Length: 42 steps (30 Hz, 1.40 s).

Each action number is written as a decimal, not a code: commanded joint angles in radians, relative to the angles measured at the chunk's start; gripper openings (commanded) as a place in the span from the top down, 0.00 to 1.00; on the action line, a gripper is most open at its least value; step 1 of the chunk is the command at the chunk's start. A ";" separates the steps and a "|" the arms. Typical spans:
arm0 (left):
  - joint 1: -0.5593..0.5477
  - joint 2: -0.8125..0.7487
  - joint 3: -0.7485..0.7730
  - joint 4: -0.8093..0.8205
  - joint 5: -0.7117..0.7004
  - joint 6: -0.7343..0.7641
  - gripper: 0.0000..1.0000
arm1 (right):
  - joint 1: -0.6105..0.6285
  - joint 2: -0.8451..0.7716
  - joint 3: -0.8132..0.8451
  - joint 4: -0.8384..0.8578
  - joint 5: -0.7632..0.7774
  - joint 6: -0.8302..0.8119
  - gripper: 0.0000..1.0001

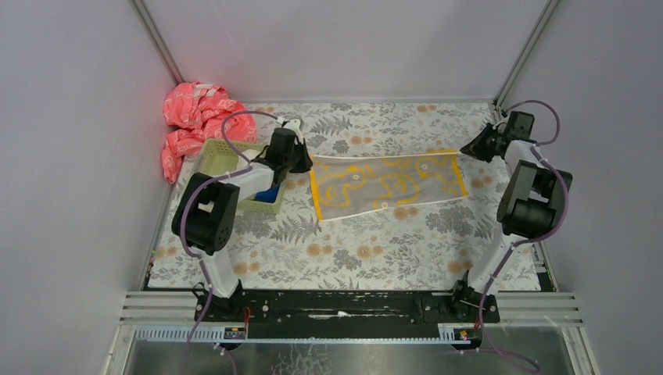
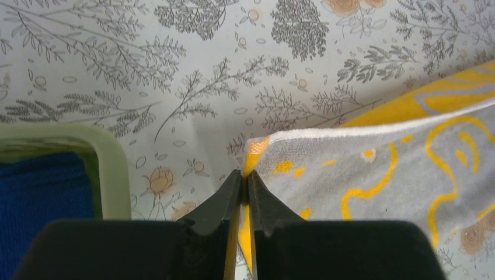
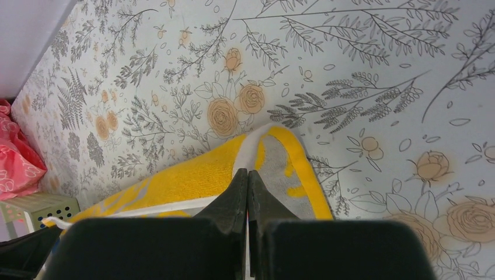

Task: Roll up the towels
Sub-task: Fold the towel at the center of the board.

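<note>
The yellow towel (image 1: 387,183) lies spread across the middle of the tabletop (image 1: 352,250), stretched sideways between our two arms. Its upper face is grey with yellow looping lines and a yellow border, and its underside is yellow with grey looping lines. Our left gripper (image 2: 245,175) is closed on the far left corner, with a strip of yellow cloth showing between the fingers. Our right gripper (image 3: 247,174) is closed on the far right corner, where the hem folds up over itself.

We judge the cloth to be light, soft and limp. It sags between the two holds and its near edge runs crooked, so it will not keep a shape by itself. It should not slip from a firm pinch, but a thin hem can creep out if we pull hard. The corners are the right places to hold, and an even tension between them keeps the edge straight for rolling.

The blue towel (image 2: 44,198) sits in the green basket (image 2: 114,169) just left of our left gripper. We see a cream-white towel there too.
</note>
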 commanded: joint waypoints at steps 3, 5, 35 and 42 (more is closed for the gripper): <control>-0.001 -0.083 -0.090 0.069 0.028 0.017 0.93 | -0.022 -0.107 -0.054 -0.009 -0.004 -0.003 1.00; -0.008 -0.109 -0.118 0.065 0.025 0.019 0.93 | -0.023 -0.124 -0.069 -0.033 0.004 -0.013 1.00; -0.333 -0.394 -0.429 -0.108 -0.348 -0.104 0.95 | -0.064 -0.214 -0.273 -0.129 0.261 -0.033 1.00; -0.422 -0.452 -0.498 -0.100 -0.414 -0.147 0.86 | -0.064 -0.207 -0.287 -0.120 0.222 -0.036 0.83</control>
